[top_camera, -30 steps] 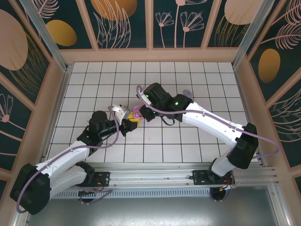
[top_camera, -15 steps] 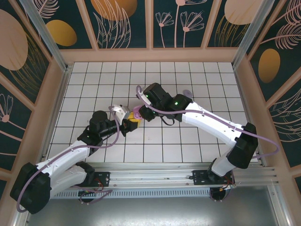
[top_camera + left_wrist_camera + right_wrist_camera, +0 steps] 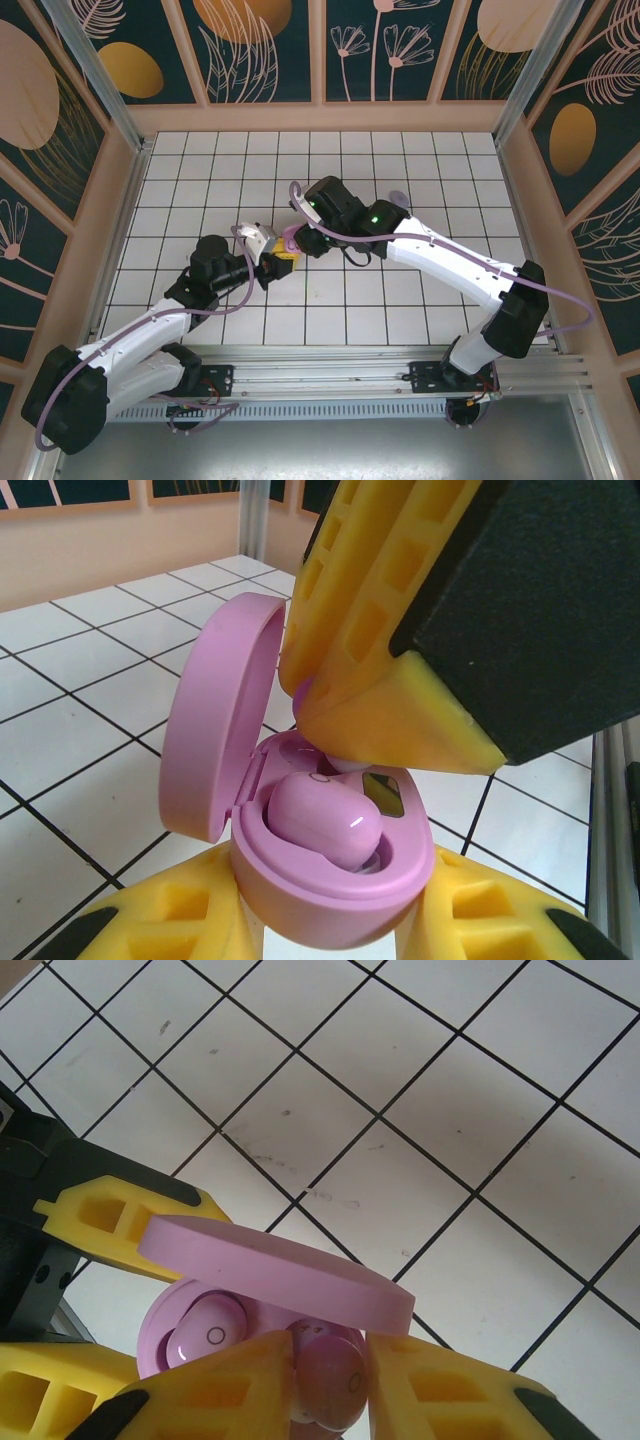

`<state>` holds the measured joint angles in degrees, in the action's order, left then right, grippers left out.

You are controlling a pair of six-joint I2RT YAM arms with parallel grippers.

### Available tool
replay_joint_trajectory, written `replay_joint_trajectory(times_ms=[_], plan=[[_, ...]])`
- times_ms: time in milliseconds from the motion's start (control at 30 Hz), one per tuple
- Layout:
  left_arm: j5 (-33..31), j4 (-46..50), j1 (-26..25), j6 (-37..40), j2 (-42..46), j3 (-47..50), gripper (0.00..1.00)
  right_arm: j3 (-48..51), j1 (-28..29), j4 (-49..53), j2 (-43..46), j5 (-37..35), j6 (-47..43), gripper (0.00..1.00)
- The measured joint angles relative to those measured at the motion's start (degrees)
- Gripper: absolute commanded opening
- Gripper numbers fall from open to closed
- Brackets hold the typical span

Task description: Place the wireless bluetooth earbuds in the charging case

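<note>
Seen from above, two white robot arms reach in over a desk (image 3: pixel 200 180) of white tiles with black grid lines. Their ends meet just left of the middle.

The left claw (image 3: pixel 281 260) is pinching a pink charging case (image 3: pixel 330 880). Its two yellow fingers (image 3: pixel 150 930) press against opposite sides of the case's base and hold it off the tiles. The case is open, and its oval lid (image 3: pixel 215 730) stands up on the left of the base in the left wrist view.

One seated pink earbud (image 3: pixel 320 820), glossy and rounded, rests in the nearer well of the case. From the right wrist it shows under the edge of the lid, marked with a small ring.

The right claw (image 3: pixel 330 1405) comes down onto the case from above, and its yellow fingers almost touch the rim of the base. Between the fingertips sits a second pink earbud (image 3: pixel 332 1380), low over the other well and right beside the seated one. The fingers lie tight against both of its sides and appear to be pinching it, though how firmly is hard to judge from this close. In the left wrist view this earbud is mostly hidden under the right claw's yellow finger.
</note>
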<state>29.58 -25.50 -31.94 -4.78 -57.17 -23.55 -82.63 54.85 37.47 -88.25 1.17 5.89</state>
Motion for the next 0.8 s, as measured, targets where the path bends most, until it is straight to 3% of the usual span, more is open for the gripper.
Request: replay_joint_trajectory(times_ms=[800], plan=[[-0.02,0.02,0.00,-0.02,0.00,-0.02,0.01,-0.02,0.00,-0.02,0.00,0.57,0.39,0.27]])
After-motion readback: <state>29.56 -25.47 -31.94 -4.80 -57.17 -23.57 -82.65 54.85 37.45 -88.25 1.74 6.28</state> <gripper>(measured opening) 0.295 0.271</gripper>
